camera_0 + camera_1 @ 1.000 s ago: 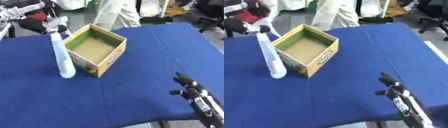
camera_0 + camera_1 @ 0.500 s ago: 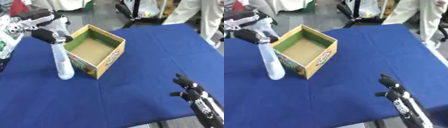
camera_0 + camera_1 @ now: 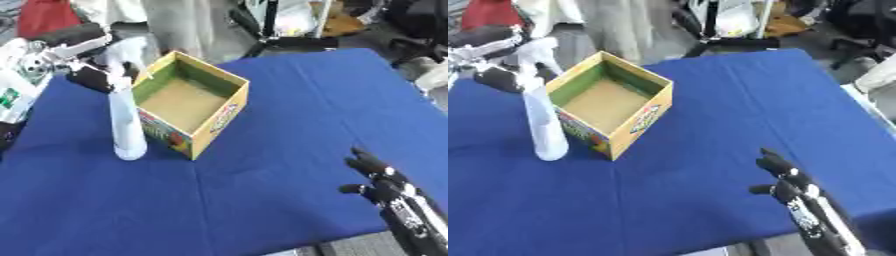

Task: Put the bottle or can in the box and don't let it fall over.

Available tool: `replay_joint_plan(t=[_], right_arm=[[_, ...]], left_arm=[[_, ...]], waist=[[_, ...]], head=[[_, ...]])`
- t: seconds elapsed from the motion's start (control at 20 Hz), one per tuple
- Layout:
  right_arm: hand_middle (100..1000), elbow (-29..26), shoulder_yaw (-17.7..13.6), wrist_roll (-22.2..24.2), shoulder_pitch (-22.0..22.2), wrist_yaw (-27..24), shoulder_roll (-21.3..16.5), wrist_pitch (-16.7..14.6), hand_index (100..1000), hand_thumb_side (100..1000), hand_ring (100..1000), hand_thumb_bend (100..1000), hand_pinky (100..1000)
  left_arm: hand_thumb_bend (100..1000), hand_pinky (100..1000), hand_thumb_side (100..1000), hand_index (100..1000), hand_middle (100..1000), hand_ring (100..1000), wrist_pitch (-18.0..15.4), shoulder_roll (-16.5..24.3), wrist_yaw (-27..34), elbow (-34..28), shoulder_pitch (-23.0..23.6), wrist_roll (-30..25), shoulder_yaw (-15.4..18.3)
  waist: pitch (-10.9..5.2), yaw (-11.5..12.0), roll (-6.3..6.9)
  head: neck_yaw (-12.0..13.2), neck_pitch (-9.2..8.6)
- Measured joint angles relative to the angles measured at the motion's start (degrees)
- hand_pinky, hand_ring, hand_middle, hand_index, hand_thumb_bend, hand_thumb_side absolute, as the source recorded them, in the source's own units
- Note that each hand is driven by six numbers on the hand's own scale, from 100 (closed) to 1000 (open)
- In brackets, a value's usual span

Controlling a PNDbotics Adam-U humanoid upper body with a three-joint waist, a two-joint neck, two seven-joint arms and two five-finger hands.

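You are at the grasping step: your left hand (image 3: pixel 92 75) sits at the top of the white spray bottle (image 3: pixel 125 122), its dark fingers (image 3: pixel 87 80) curled round the neck just under the trigger head. The bottle stands upright on the blue desk (image 3: pixel 289 125), its base on the cloth and right beside the near-left wall of the cardboard box (image 3: pixel 188 102). Whether it touches the box wall, you cannot tell from here. The box is open at the top, with nothing showing inside it, and it sits turned so that one corner points toward you.

Your right hand (image 3: pixel 376 175) rests idle near the lower right corner, fingers relaxed and spread, holding nothing and well apart from the box.

The bottle is not yet in the box, so most of the task is still ahead. The next move calls for a straight lift: the bottle is tall and narrow, held high up, so it will likely swing at the base if you tilt the wrist. Raise it until the base clears the yellow rim, carry it sideways over the middle of the opening, then lower it until the base sits flat on the box floor before you let the fingers go. Watch the near wall; a knock there could shift the box or tip the bottle.
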Motion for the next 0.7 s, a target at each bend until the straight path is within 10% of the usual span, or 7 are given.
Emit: replay_joint_plan(t=[0.7], right_arm=[[1000, 0.0, 0.0, -0.1, 0.0, 0.0, 0.0, 0.1, 919, 692, 1000, 100, 731]], left_arm=[[100, 100, 376, 326, 100, 100, 1.4, 3.8, 4.6, -5.7, -2.1, -1.2, 2.9]], waist=[[0.07, -0.1, 0.1]], head=[[-0.4, -0.03]])
